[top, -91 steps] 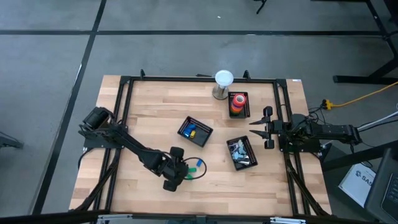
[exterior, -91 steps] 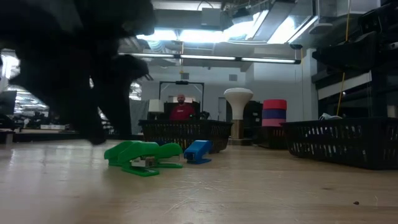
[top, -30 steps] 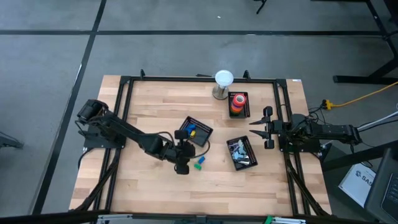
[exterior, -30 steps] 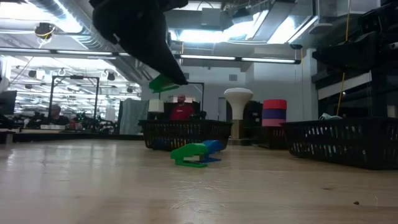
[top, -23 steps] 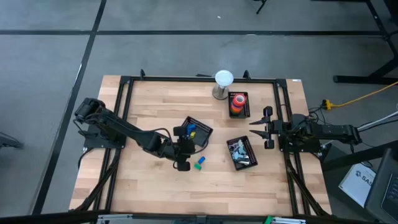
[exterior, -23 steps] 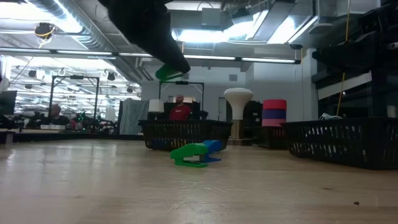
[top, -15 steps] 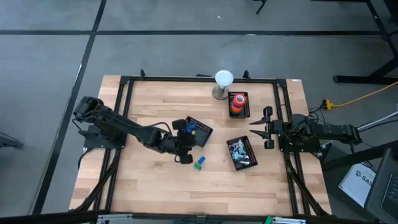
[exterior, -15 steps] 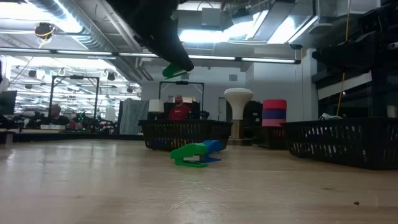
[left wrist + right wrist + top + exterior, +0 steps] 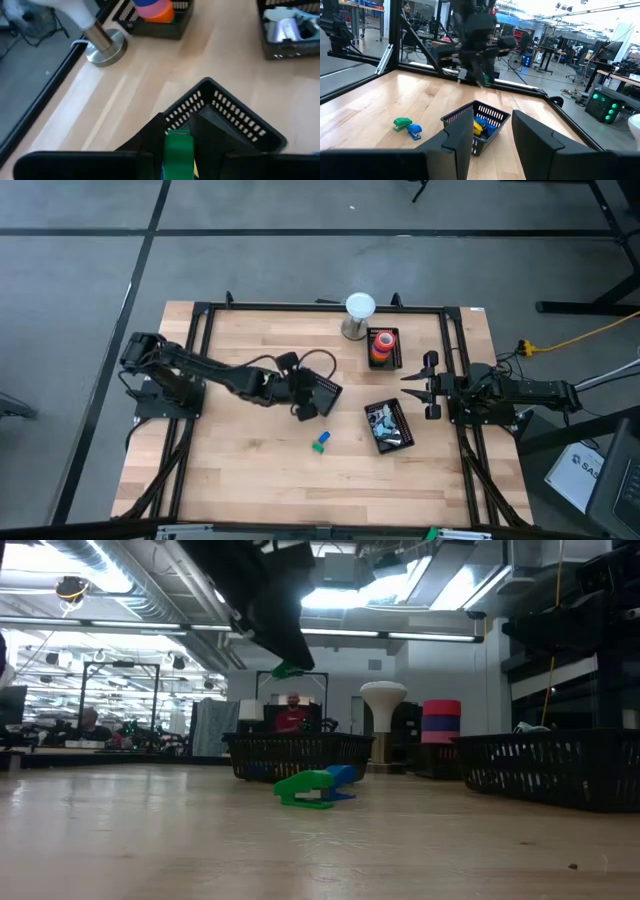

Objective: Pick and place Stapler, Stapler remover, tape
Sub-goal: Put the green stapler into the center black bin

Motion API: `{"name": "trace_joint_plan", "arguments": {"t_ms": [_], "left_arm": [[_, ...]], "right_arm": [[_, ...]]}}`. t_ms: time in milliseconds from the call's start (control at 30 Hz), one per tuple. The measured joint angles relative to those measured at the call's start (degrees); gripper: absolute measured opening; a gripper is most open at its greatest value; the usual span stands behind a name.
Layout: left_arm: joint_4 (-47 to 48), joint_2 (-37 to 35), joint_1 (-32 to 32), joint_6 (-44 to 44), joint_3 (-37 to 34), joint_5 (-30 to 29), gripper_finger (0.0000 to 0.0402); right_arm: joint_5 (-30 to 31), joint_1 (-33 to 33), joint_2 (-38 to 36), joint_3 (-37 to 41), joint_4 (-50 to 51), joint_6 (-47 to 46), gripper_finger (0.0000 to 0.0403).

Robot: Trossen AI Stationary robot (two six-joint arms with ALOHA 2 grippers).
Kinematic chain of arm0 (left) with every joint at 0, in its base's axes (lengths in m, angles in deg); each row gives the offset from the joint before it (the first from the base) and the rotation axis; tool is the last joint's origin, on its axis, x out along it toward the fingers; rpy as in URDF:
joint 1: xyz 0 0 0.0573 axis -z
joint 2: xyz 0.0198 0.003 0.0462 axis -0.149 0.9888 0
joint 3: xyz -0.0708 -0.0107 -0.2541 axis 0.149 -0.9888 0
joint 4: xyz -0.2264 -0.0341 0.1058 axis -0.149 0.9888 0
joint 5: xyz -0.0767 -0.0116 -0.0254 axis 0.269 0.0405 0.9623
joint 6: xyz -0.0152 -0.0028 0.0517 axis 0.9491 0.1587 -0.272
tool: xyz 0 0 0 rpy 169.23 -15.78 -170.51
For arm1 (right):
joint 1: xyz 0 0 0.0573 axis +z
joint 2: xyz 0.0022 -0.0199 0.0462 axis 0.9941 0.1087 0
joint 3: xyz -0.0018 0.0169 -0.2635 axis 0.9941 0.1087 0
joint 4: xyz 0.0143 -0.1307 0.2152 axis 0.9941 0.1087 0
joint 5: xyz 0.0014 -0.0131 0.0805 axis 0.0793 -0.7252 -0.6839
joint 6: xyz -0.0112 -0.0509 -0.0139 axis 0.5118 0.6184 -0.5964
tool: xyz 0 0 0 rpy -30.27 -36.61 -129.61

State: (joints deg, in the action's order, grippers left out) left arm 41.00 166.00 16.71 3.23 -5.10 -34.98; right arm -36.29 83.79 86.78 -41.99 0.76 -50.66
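Holding a green stapler (image 9: 178, 152) clamped in our left tool (image 9: 305, 406), we've got it hanging right over the near edge of the black basket (image 9: 322, 394), which already has blue and yellow bits inside. Another green stapler (image 9: 320, 443) with a small blue one beside it sits on the worktop (image 9: 250, 470) just past that tool. The stack of tape rolls (image 9: 382, 344) is in its own basket farther off. Our right tool (image 9: 425, 387) waits at the worktop's edge, fingers apart
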Motion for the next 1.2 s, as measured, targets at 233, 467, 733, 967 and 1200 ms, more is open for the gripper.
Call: {"name": "trace_joint_plan", "arguments": {"t_ms": [233, 467, 733, 967, 1200], "left_arm": [[-0.1, 0.3, -3.7, 0.7, 0.0, 3.6, 0.0079], [0.3, 1.4, -5.8, 2.0, 0.1, 7.9, 0.0083], [-0.4, 1.9, -6.4, 2.0, 0.1, 6.7, 0.0105], [-0.4, 1.9, -6.3, 2.0, 0.1, 6.9, 0.0129], [-1.6, -0.3, -3.1, 4.1, 0.1, 10.2, 0.0134]], "right_arm": [[0.0, 0.0, 0.0, 0.0, 0.0, 0.0, 0.014], [0.0, 0.0, 0.0, 0.0, 0.0, 0.0, 0.014], [0.0, 0.0, 0.0, 0.0, 0.0, 0.0, 0.014], [0.0, 0.0, 0.0, 0.0, 0.0, 0.0, 0.014], [0.0, 0.0, 0.0, 0.0, 0.0, 0.0, 0.014]]}}
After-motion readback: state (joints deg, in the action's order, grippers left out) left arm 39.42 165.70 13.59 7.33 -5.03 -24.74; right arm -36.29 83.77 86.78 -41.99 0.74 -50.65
